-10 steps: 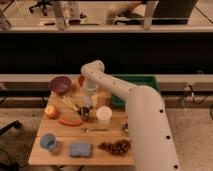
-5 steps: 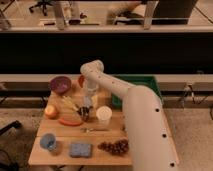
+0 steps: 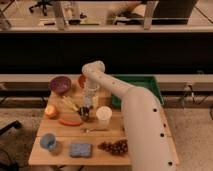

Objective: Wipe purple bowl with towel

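The purple bowl (image 3: 60, 84) sits at the table's back left. It is round, dark and empty. My arm reaches in from the lower right, bends above the table's back edge and points down. The gripper (image 3: 88, 103) hangs over the middle of the table, to the right of the purple bowl and apart from it. A small pale grey-blue patch right under the gripper may be the towel (image 3: 85, 111). I cannot tell whether it is held or lying on the table.
A red-orange bowl (image 3: 81, 80) is half hidden behind the arm. A white cup (image 3: 104, 115) stands right of the gripper. An apple (image 3: 51, 111), bananas (image 3: 70, 104), a carrot-like piece (image 3: 70, 121), a blue sponge (image 3: 80, 149), grapes (image 3: 114, 146) and a green bin (image 3: 142, 84) are around.
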You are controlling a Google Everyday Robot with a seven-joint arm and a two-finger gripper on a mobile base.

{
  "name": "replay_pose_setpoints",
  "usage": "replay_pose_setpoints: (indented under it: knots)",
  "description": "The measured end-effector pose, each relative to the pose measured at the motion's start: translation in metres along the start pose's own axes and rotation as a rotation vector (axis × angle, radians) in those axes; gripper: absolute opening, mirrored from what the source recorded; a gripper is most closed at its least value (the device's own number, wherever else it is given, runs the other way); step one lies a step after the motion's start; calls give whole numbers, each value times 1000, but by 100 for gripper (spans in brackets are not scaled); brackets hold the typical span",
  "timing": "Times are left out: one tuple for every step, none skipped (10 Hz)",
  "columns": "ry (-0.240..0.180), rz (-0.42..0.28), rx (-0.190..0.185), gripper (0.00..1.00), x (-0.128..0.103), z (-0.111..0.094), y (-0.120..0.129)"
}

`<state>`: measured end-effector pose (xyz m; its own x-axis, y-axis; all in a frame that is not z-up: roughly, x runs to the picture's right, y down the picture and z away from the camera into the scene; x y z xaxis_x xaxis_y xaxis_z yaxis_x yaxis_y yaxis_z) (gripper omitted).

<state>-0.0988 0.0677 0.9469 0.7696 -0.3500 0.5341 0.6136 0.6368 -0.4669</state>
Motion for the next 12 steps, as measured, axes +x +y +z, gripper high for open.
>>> replay_pose_setpoints:
  knots:
    - [2,3,0,48,1,0,0]
    - [4,6,-1,40,1,0,1]
    - [6,8,-1,28,1,0,0]
    - [7,10,-2,17,1,0,-1]
    - [8,11,-10,9,2,2,0]
    - [10,13,-18,2,3,3,0]
    - [14,11,-19,0,3,2,0]
    - [19,10,-17,0,2,-1,0]
    - [27,10,2,0,0,-9,-2]
    - [39,10,23,0,-1,-21,-3]
    - [49,10,54,0,-6,-41,-4]
    - [56,9,78,0,-10,-58,-5]
